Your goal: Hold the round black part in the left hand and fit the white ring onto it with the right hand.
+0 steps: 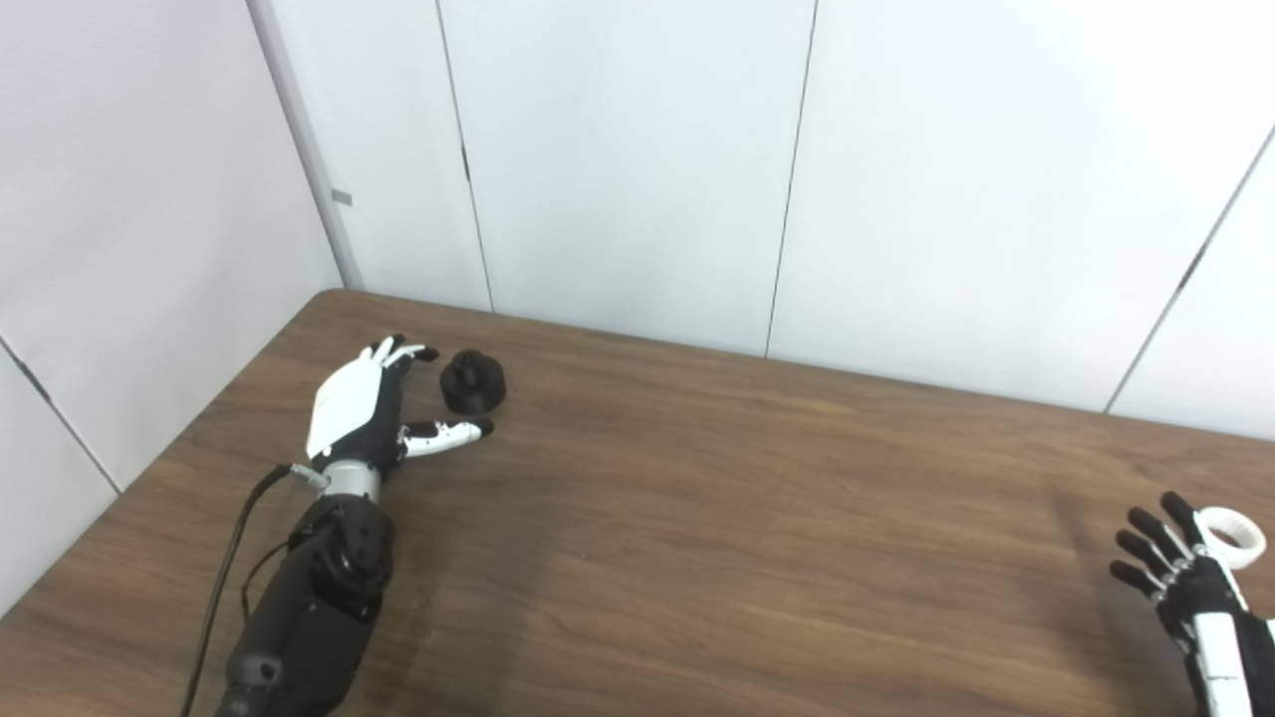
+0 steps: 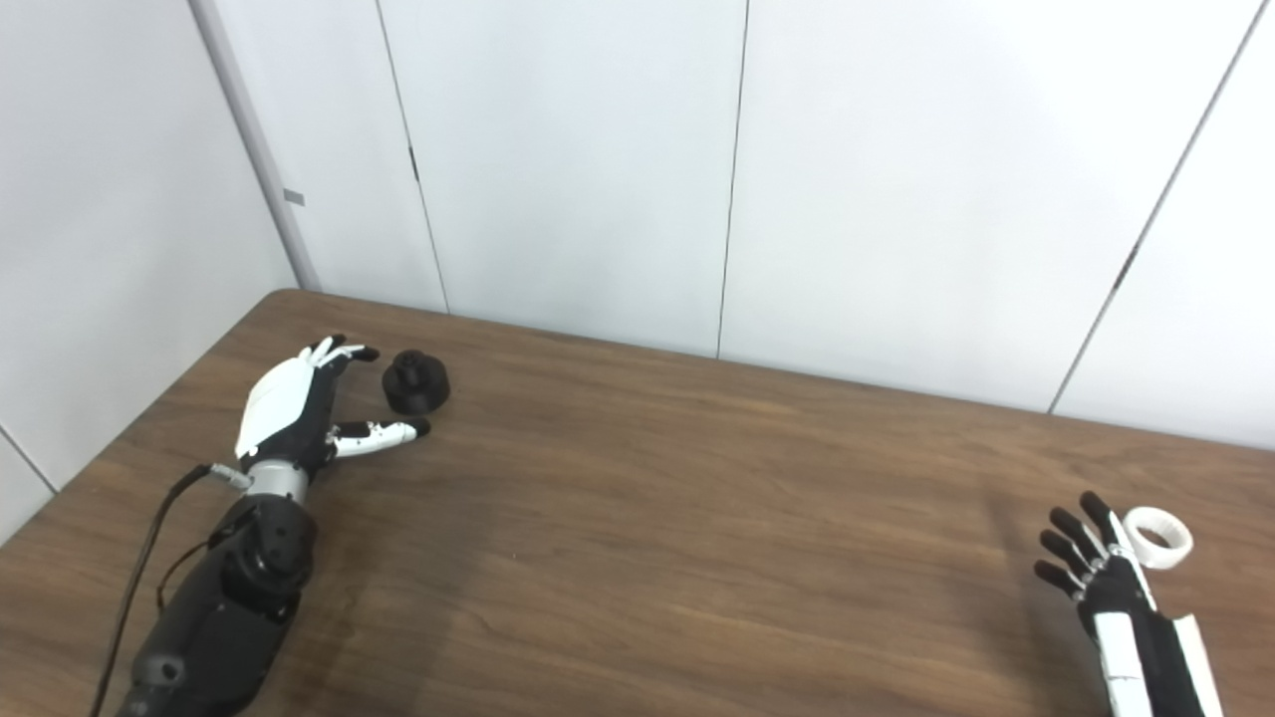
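The round black part (image 1: pixel 472 381) stands on the wooden table (image 1: pixel 697 518) at the far left. My left hand (image 1: pixel 364 403) lies just left of it, open, with the fingers above and the thumb below the part; nothing is held. Near the right edge lies the white ring (image 2: pixel 1156 537) on the table. My right hand (image 2: pixel 1096 573) is open directly left of the ring, fingers spread and pointing away from me, close to the ring but not closed on it.
White wall panels (image 1: pixel 637 169) stand behind the table's far edge. A black cable (image 1: pixel 224 578) runs along my left forearm. A wide stretch of bare brown tabletop separates the two hands.
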{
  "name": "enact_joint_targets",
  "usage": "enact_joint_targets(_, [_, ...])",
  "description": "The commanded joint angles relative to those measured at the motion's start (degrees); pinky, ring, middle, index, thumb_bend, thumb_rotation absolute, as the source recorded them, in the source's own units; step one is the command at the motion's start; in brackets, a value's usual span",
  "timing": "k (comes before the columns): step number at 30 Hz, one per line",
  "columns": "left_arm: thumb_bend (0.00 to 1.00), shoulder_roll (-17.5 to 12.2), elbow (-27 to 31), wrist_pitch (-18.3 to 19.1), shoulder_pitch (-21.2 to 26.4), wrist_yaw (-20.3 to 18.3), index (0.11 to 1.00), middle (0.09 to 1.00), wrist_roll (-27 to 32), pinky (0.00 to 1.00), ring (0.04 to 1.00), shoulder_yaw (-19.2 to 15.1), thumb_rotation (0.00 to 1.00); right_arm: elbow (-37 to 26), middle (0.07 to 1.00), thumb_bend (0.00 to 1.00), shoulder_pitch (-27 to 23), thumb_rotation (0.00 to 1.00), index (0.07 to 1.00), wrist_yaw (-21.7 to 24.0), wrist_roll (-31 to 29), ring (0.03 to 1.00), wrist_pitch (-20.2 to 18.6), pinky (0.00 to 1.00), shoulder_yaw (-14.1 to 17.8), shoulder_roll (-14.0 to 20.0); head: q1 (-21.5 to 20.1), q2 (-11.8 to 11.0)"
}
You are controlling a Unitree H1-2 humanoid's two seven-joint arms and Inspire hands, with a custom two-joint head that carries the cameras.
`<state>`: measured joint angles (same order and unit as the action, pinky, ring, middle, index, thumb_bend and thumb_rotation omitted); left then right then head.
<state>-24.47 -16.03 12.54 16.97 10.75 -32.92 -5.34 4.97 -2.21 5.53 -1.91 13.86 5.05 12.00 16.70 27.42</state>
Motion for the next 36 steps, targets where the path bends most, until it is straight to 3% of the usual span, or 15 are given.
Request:
enact_joint_targets(1, [0.93, -2.1, -0.8, -0.9, 3.8, 2.0, 0.818, 0.967, -0.9, 1.0, 1.0, 0.5, 0.36, 7.5, 0.902, 0.6, 5.6, 1.0, 0.958, -0.3, 0.2, 0.871, 1.5, 0.81, -1.1, -2.1, 0.0, 0.0])
enact_joint_targets(14, [0.95, -2.7, -7.5, 2.5, 9.9, 0.6, 0.818, 0.953, 1.5, 1.0, 1.0, 1.9, 0.38, 6.8, 0.898, 0.63, 5.7, 1.0, 0.957, -0.6, 1.1, 0.872, 0.8, 0.81, -1.2, -2.5, -0.3, 0.1])
enact_joint_targets(36, [0.93, -4.0, -13.7, 5.4, 14.0, -0.7, 0.793, 0.924, 4.3, 1.0, 0.987, 5.6, 0.35, 5.9, 0.909, 0.64, 6.3, 1.0, 0.961, -0.6, 1.0, 0.877, 0.5, 0.82, -1.2, -2.8, -0.7, 0.5])
